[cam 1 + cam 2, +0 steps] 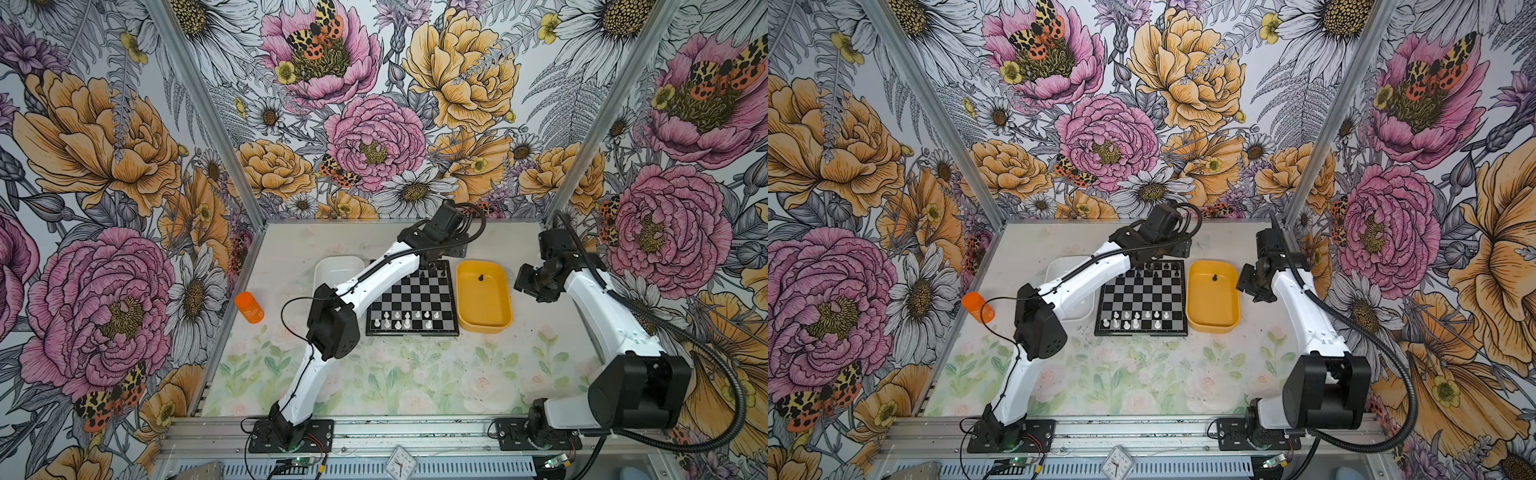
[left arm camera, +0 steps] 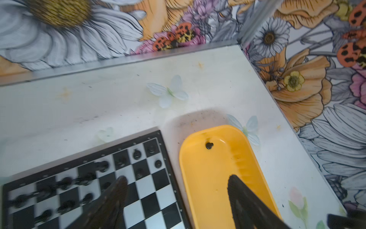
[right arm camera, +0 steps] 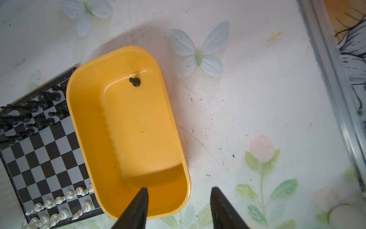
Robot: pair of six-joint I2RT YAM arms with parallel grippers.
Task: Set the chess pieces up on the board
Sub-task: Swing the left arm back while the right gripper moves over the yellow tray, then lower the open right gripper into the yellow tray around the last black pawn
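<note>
The board (image 1: 411,297) lies mid-table, also seen as board (image 1: 1144,297). Black chess pieces (image 1: 434,272) fill its far rows and white chess pieces (image 1: 405,320) stand on its near rows. A single black pawn (image 1: 481,277) sits at the far end of the yellow tray (image 1: 484,307). My left gripper (image 2: 177,178) hangs open and empty above the board's far right corner, one finger over the board (image 2: 150,190) and one over the yellow tray (image 2: 208,188). My right gripper (image 3: 179,188) is open and empty at the near right edge of the yellow tray (image 3: 126,128), well short of the pawn (image 3: 135,81).
A white tray (image 1: 338,266) lies left of the board, largely covered by my left arm. An orange bottle (image 1: 248,307) stands near the table's left edge. The cell's walls close the back and both sides. A small clock (image 1: 401,461) lies on the front rail.
</note>
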